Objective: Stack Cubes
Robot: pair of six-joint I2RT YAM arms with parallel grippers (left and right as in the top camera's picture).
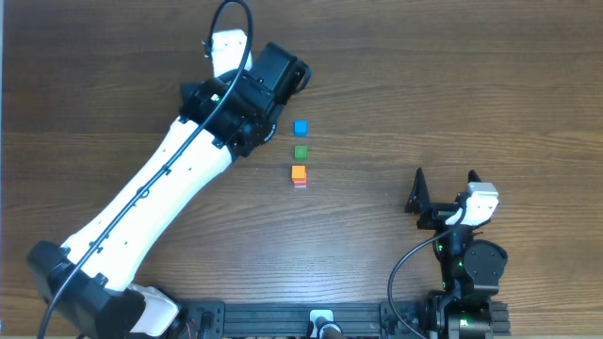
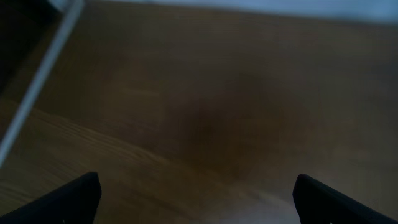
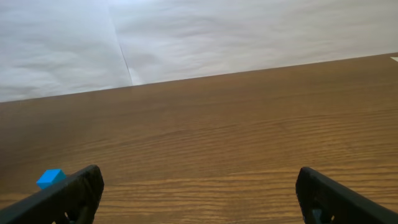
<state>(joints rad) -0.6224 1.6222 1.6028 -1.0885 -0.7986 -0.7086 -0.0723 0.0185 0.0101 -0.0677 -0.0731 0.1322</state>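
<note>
At mid-frame we see a column: blue cube point(image 1: 301, 128), green cube point(image 1: 301, 152), orange cube point(image 1: 299, 172) atop pink cube point(image 1: 300, 184). Left end effector point(image 2: 196, 190), upper centre, and right end effector point(image 1: 445, 186), lower right, gape wide.

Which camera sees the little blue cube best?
The top view: the blue cube sits whole and in the open, in a row with the green cube and the orange cube. The right wrist view catches it at the lower left, beside the left finger. The left wrist view faces bare wooden table.
</note>
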